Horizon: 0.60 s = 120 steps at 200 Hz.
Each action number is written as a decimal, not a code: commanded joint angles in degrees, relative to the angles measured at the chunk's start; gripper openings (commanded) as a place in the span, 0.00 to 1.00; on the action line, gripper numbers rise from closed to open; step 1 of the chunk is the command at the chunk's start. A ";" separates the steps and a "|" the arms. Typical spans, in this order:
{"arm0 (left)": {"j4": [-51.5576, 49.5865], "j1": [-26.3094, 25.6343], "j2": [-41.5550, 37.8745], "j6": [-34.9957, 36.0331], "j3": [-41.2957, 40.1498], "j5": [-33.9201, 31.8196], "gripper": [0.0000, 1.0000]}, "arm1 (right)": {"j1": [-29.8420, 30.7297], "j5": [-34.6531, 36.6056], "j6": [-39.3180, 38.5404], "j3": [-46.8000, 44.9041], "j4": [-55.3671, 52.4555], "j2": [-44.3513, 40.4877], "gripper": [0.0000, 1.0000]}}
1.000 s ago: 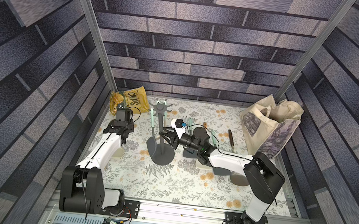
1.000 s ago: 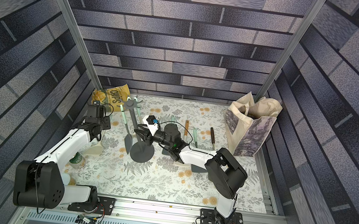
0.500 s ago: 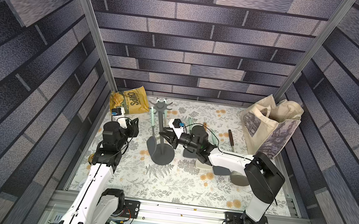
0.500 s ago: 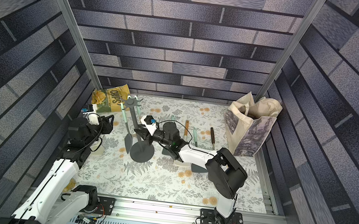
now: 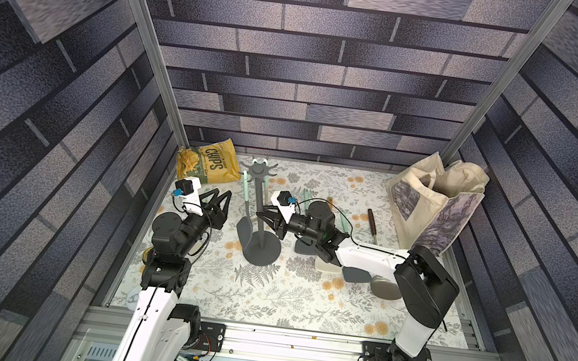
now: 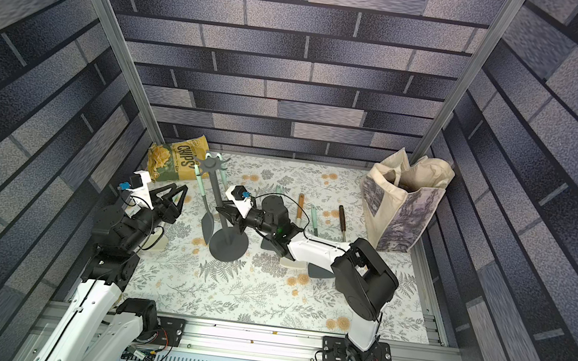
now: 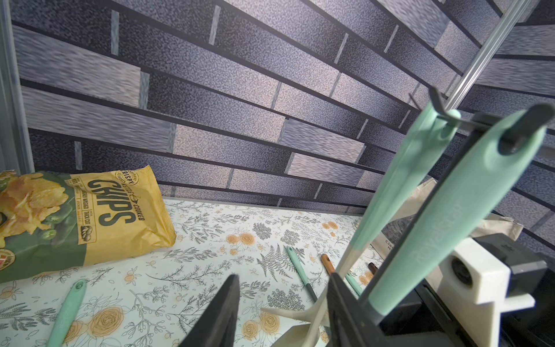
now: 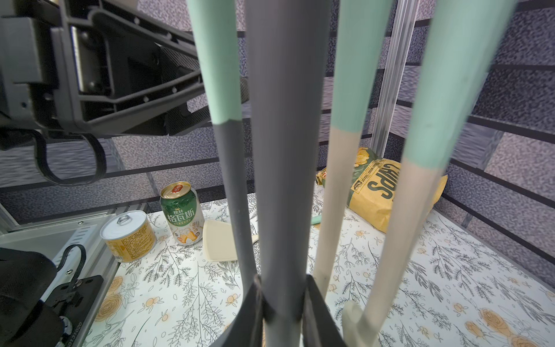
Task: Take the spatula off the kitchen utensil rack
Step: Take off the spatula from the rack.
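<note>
- The right gripper (image 5: 264,219) is clamped on the pole of the rack (image 5: 266,250); a slipping hold would tip it.
- The left gripper (image 5: 221,199), jaws apart, sits just beside the hanging spatula (image 5: 244,230); closing there could catch a neighbouring handle (image 7: 402,186) instead.

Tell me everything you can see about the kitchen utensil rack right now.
The kitchen utensil rack is a dark grey, matte stand: round flat base on the floral table cover, thin upright pole, star-shaped crown of curved hooks. It stands near the chips bag. Mint-handled utensils hang from its hooks. The right pincer clamps its pole; the open left pincer is nearby.
</note>
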 commanded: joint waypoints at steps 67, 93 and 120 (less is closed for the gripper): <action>-4.03 -7.87 -3.83 6.50 1.84 2.24 0.45 | -0.15 1.09 -1.74 -0.15 -3.05 -3.31 0.13; -5.93 -11.99 -1.38 10.62 3.55 -2.04 0.40 | -0.10 1.17 -1.74 -0.15 -3.01 -3.64 0.13; -2.74 -13.46 1.48 11.29 3.82 -3.37 0.37 | -0.10 1.17 -1.57 -2.30 -2.93 -4.01 0.13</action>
